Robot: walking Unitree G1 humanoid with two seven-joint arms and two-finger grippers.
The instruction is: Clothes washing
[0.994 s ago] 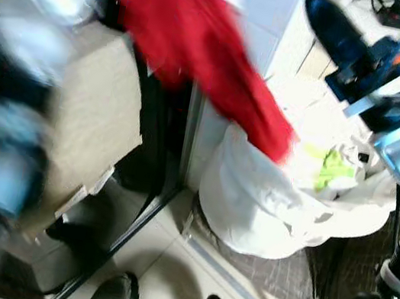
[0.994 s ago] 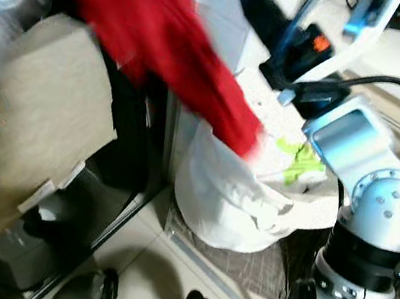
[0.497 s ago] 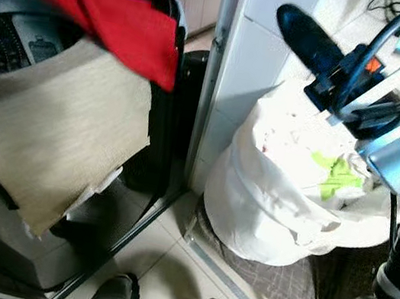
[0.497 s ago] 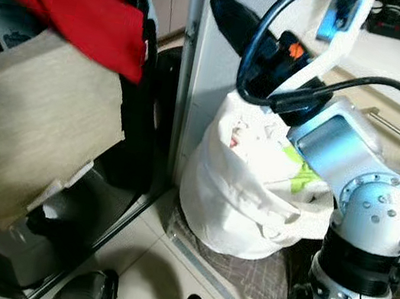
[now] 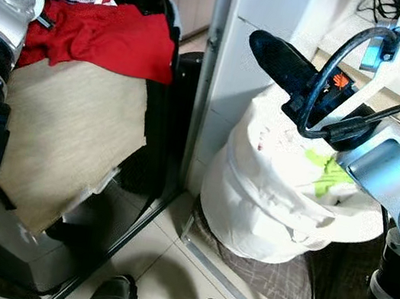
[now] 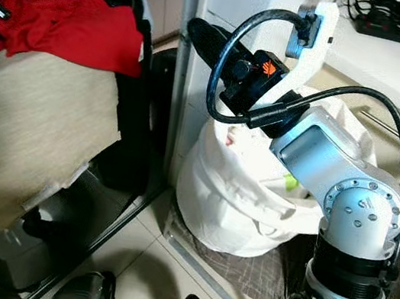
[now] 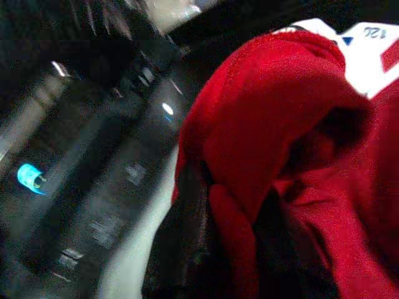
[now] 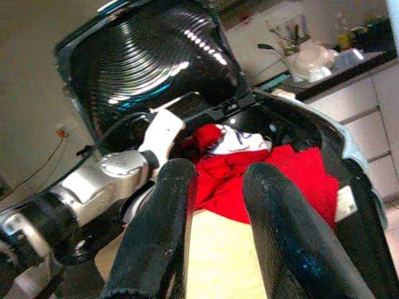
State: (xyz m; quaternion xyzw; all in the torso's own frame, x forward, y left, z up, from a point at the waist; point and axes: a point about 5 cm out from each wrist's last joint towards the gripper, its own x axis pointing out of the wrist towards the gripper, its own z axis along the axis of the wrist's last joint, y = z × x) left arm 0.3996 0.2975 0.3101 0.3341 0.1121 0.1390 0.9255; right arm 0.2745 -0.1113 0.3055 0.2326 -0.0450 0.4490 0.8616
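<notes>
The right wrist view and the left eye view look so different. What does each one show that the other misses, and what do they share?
The right wrist view alone shows the washer's raised ribbed lid and a far counter with dishes. The left eye view alone shows the white laundry bag holding a green item, the tiled floor and the right arm's elbow. Both show the red garment over the washer's rim, the left arm reaching in, and the right gripper, open.

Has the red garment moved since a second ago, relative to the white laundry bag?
Yes. The red garment has left the white laundry bag and now lies at the washing machine's opening, beside the left gripper.
</notes>
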